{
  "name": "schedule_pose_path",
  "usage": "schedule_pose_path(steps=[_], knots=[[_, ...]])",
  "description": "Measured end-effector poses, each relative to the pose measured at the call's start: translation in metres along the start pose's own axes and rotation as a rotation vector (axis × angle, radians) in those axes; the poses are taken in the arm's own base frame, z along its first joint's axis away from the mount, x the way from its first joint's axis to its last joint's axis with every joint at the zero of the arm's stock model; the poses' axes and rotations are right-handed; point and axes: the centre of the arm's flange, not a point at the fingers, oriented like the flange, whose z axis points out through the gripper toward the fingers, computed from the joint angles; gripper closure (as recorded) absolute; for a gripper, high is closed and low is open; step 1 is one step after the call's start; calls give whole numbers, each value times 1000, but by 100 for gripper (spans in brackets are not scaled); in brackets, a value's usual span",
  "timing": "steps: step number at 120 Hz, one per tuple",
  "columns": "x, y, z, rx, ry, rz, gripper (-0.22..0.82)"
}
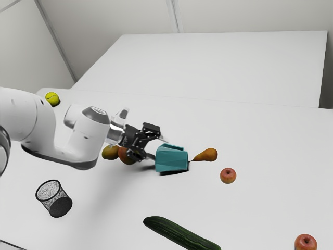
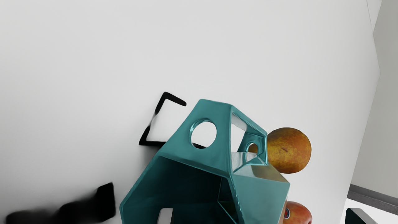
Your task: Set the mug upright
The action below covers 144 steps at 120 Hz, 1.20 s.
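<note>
The teal angular mug (image 1: 171, 159) lies on its side on the table, its handle along the upper side in the exterior view. My gripper (image 1: 160, 149) is at the mug's mouth end, fingers spread. From the wrist view, the mug (image 2: 261, 189) turns its dark opening toward the hand, and the holed handle stands out from its wall. The gripper (image 2: 261, 216) is open there, one fingertip overlapping the dark mouth and the other beyond the mug's outer wall. Whether the first tip is inside the mug or just before it, I cannot tell.
A pear (image 1: 206, 155) lies just past the mug's base, with an apple (image 1: 228, 175) beyond. Round fruits (image 1: 110, 152) sit behind the hand. Farther off are a mesh cup (image 1: 54, 198), a cucumber (image 1: 179, 233), another apple (image 1: 305, 243) and a tennis ball (image 1: 52, 99).
</note>
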Motion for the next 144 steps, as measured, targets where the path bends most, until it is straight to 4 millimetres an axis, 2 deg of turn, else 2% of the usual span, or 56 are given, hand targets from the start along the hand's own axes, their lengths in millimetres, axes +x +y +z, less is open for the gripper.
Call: schedule_pose_path(steps=[32,43,63,74,102,124,135,144], knots=[[-1,4,13,-18,6,61,1],[-2,5,15,-22,7,77,14],[-4,6,19,-34,10,94,49],[-4,5,20,-41,16,97,60],[-4,14,14,-64,34,115,72],[-5,22,8,-74,39,145,76],[-5,29,6,-54,27,190,78],[-3,42,-3,-5,6,267,78]])
